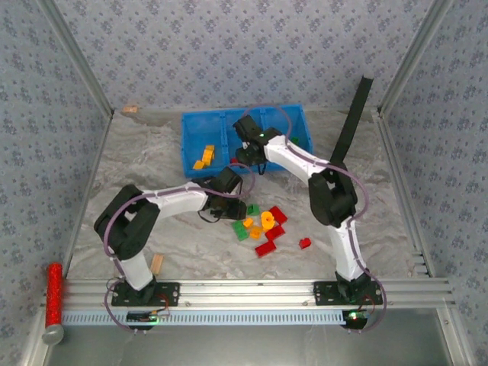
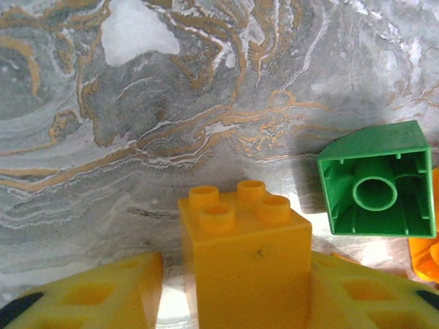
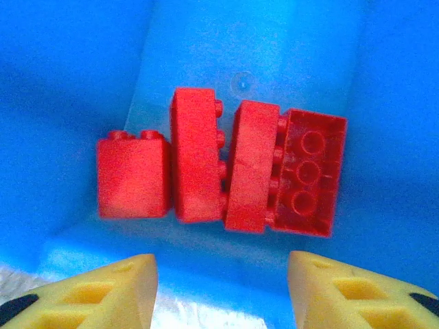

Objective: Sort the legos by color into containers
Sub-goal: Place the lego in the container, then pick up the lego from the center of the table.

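the left gripper (image 2: 236, 281) sits low over the grey marbled tabletop (image 2: 171, 103), its yellow fingers (image 2: 96, 295) on either side of a yellow-orange plastic brick (image 2: 243, 240) that stands upright with four studs on top; the jaws are apart, the finger at the right of the wrist picture against the brick, a thin pale sliver showing between the brick and the other finger, so it is bracketed and not clamped; just beside it lies a green plastic brick (image 2: 377, 181), tipped over with its hollow underside facing the camera

from above, a loose pile of red, green and yellow-orange bricks (image 1: 261, 226) lies in the middle of the table, with a single small red brick (image 1: 305, 243) a little apart on its right

the right gripper (image 3: 223, 264) hangs over the middle part of the bright blue plastic bin (image 1: 293, 122), its jaws wide apart and holding nothing; below it four red plastic bricks (image 3: 195, 164) lie in a row on the blue floor, touching one another; the bin's left compartment holds a few yellow-orange bricks (image 1: 203, 158)

a tan wooden block (image 1: 158, 264) rests by the left arm's base; a long red cylinder (image 1: 53, 301) lies at the near left corner
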You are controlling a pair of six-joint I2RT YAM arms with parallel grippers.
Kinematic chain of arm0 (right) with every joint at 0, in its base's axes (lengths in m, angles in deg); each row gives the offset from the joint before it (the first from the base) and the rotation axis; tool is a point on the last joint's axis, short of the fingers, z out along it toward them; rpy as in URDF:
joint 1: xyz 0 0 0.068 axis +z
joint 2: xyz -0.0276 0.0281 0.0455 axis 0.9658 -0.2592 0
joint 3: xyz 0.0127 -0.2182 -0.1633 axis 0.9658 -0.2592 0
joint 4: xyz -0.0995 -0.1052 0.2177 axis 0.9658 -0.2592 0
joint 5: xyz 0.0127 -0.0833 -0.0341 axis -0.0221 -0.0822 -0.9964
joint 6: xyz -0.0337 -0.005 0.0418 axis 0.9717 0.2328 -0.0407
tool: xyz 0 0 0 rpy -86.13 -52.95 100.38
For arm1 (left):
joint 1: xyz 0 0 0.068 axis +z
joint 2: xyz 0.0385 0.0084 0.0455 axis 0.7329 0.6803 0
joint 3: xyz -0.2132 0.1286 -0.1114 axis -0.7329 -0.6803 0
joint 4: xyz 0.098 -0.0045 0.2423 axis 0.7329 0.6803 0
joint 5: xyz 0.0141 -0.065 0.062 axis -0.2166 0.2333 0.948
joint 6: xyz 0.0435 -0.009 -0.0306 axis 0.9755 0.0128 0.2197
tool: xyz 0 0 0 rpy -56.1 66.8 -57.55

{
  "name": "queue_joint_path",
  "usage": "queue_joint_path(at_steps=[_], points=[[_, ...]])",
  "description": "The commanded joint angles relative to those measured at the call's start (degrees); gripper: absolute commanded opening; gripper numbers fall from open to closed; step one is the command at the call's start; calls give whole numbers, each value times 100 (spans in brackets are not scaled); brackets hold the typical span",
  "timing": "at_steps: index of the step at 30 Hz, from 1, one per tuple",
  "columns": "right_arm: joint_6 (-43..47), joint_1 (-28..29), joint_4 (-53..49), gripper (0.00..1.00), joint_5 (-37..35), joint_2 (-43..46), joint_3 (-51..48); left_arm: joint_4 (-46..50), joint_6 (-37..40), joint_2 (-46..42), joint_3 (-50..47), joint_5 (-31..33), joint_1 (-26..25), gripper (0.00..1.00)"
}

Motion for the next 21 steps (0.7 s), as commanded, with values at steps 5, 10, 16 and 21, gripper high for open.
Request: queue_joint_path(at_steps=[5,10,16,21], points=[[6,-77,102,66,90,1561,-1144,452,340,175,159,298,-15,34],[-225,-79,75,72,-3,2809,-2545,617,493,153,219,333,72,25],[-1560,-76,-364,73,-99,4451,-4371,954,741,-185,416,405,379,20],[-2760,-87,-673,76,-55,5813,-5582,1338,1053,-524,894,513,678,19]])
